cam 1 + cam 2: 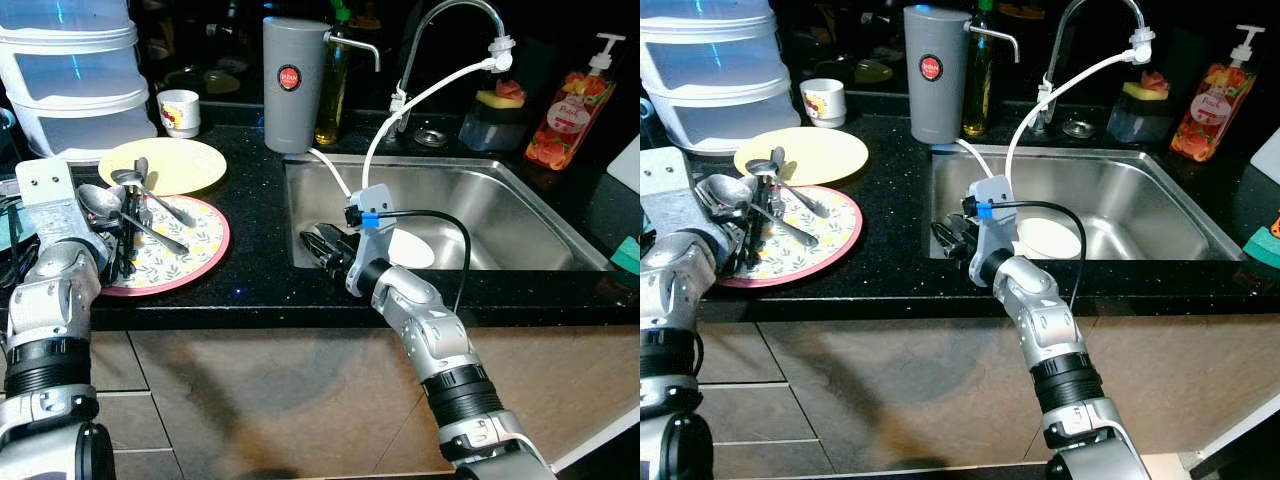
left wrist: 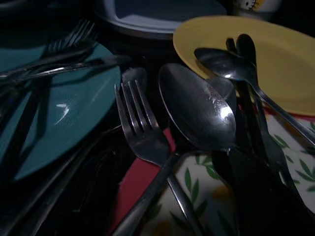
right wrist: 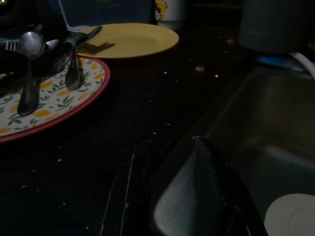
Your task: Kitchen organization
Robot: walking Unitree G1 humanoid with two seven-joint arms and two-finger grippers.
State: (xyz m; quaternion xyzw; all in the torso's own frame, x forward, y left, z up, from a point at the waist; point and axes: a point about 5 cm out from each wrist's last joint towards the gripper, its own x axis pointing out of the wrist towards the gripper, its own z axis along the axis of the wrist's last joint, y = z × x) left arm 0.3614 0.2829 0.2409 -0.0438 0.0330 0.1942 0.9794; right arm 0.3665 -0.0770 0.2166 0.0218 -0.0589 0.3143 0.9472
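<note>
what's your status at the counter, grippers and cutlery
Left gripper down among cutlery on the patterned plate. Right gripper empty, jaws open at the sink edge. Nothing in the way.

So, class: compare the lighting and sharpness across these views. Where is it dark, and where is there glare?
Left and right eye views: bright and sharp, with reflections on the steel sink. Left wrist view: dim, with highlights on the large spoon; the fork is sharp, and the bottom edge falls into shadow. Right wrist view: dark overall, the yellow plate is the best lit, and the right gripper is a soft silhouette.
</note>
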